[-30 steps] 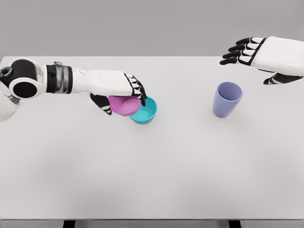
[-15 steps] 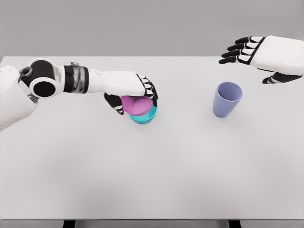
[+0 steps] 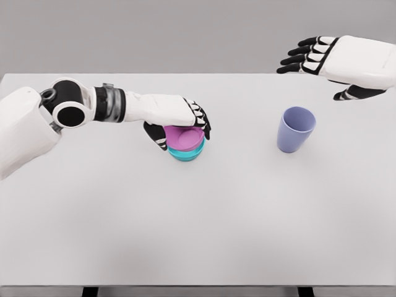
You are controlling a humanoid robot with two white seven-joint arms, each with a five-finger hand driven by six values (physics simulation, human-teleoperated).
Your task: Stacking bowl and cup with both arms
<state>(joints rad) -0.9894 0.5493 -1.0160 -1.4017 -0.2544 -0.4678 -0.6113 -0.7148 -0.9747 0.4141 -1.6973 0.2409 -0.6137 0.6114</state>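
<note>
The left hand's fingers [image 3: 199, 117] curl over the far rim of the pink bowl [image 3: 184, 137], thumb on its near-left side, so the left hand [image 3: 179, 117] keeps its grip. A second ago the bowl hung tilted beside the teal bowl [image 3: 185, 151]; now it hangs over it, still tilted, only the teal rim and lower wall showing beneath. The pair is left of the worktop [image 3: 198, 223] centre, toward the far edge. That suggests the bowl stacking is all but done (setting down and release are what remain, judging by the closed grasp). Farther out, the right hand [image 3: 328, 62] hovers over the far right corner, fingers spread and holding nothing; it has edged slightly toward the left. The lavender cup [image 3: 296, 129] stands upright below it, well apart from the bowls, untouched, so the cup step looks still to come.
</note>
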